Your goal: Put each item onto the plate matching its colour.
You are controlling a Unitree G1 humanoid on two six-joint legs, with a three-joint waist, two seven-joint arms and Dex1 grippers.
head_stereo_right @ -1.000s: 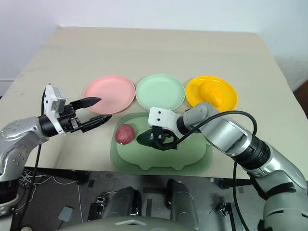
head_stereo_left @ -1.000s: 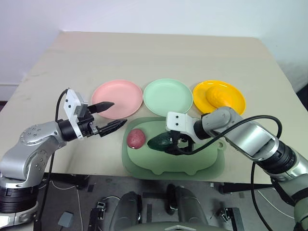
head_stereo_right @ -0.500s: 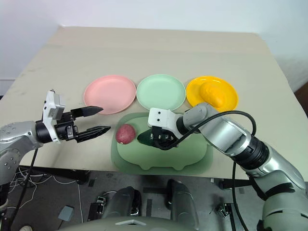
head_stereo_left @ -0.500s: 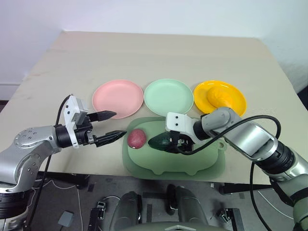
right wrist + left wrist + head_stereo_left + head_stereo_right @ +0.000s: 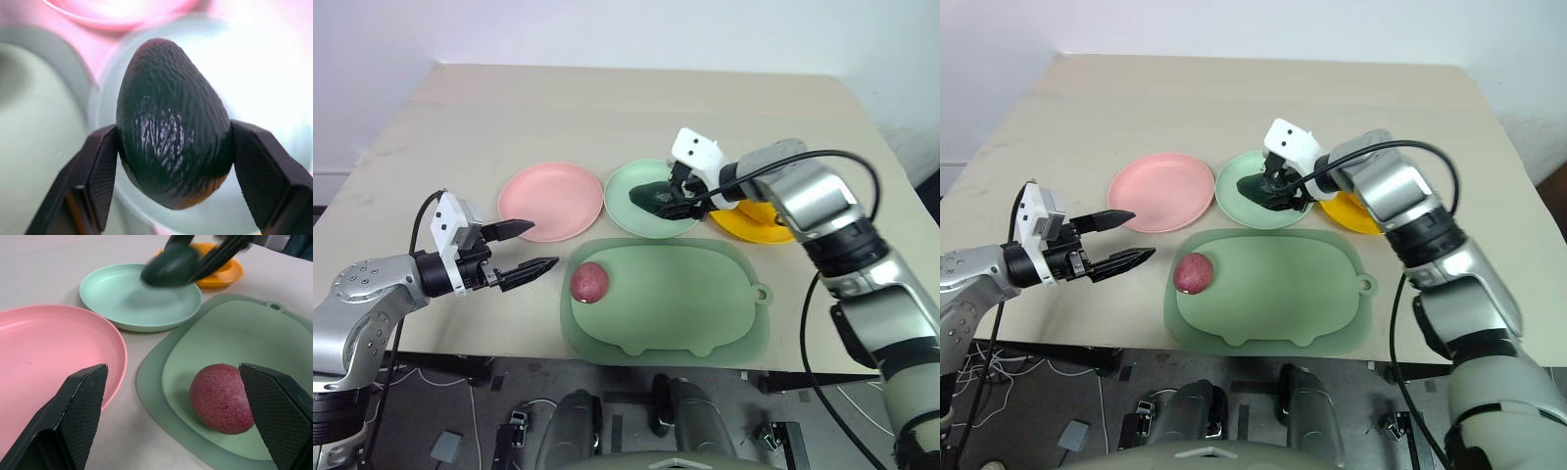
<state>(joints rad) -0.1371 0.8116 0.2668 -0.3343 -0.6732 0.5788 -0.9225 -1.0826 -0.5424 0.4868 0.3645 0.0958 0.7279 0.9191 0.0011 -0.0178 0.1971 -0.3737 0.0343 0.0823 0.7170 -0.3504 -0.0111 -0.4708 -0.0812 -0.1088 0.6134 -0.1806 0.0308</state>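
My right gripper (image 5: 666,201) is shut on the dark green avocado (image 5: 655,196), holding it just above the pale mint green plate (image 5: 641,225). Seen from the right wrist, the avocado (image 5: 171,122) sits clamped between both fingers. The round reddish-purple fruit (image 5: 590,281) lies at the left end of the green tray mat (image 5: 695,313). Left of it my left gripper (image 5: 545,245) hovers open and holds nothing, near the pink plate (image 5: 551,201). My right arm covers much of the orange-yellow plate (image 5: 1347,213), and the mango is partly hidden.
The three plates stand in a row behind the tray mat, which lies at the table's (image 5: 636,108) near edge. Bare tabletop stretches behind the plates and to the left of the pink one.
My right gripper has lifted the avocado off the tray mat and carried it back over the mint green plate. The left gripper has stayed about where it was, still open.
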